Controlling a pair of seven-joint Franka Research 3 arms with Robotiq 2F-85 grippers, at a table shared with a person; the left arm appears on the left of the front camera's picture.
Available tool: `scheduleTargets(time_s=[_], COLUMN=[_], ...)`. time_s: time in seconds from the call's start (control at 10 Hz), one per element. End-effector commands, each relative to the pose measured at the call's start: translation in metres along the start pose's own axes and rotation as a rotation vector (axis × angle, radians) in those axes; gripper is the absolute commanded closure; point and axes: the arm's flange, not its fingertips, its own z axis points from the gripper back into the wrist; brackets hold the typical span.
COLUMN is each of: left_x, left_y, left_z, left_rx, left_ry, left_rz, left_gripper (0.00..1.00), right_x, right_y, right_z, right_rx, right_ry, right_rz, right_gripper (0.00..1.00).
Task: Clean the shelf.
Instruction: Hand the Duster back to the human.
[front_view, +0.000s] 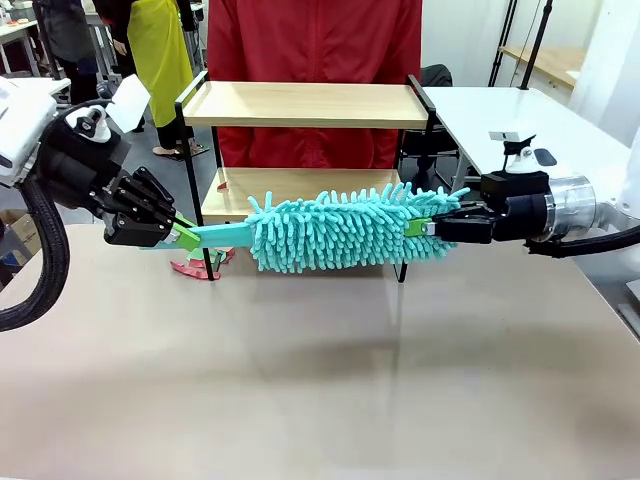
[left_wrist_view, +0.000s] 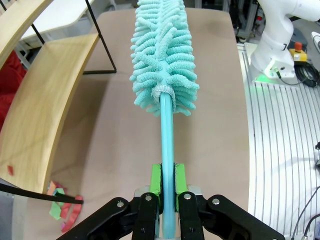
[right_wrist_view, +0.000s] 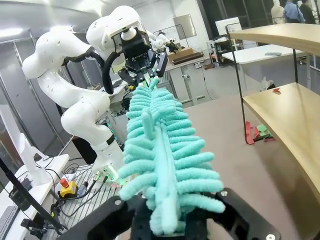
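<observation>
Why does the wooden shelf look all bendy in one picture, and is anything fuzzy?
Left wrist view: the wide lens curves the shelf boards, while the duster looks sharp. Right wrist view: the duster's near tufts are soft, and the top shelf board bows. Front view: even light, and a faint soft shadow lies on the table below the duster.

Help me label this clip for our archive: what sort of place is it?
Most likely a robotics lab or test workshop. A white robot arm stands on a slatted metal base, other white tables stand behind, and the shelf sits on a work table as a test prop.
</observation>
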Motion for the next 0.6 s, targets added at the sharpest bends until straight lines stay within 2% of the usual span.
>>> scheduleTargets(time_s=[0.0,0.3,0.4,0.5], left_x=[0.003,0.003,0.003,0.000], left_y=[-0.001,-0.001,-0.001,0.000], left_z=[0.000,0.000,0.000,0.000], left_rx=[-0.002,-0.002,-0.002,0.000], left_ry=[-0.021,-0.021,-0.021,-0.001], left_rz=[-0.007,-0.007,-0.007,0.000], left_gripper=[0.87,0.87,0.87,0.31], right_x=[-0.018,-0.018,0.000,0.000], right_y=[0.021,0.019,0.000,0.000], right_z=[-0.003,-0.002,0.000,0.000], right_rx=[0.000,0.007,0.000,0.000], right_ry=[-0.013,-0.039,-0.001,-0.001], right_rz=[0.029,0.057,0.012,0.012], right_gripper=[1.00,1.00,1.00,1.00])
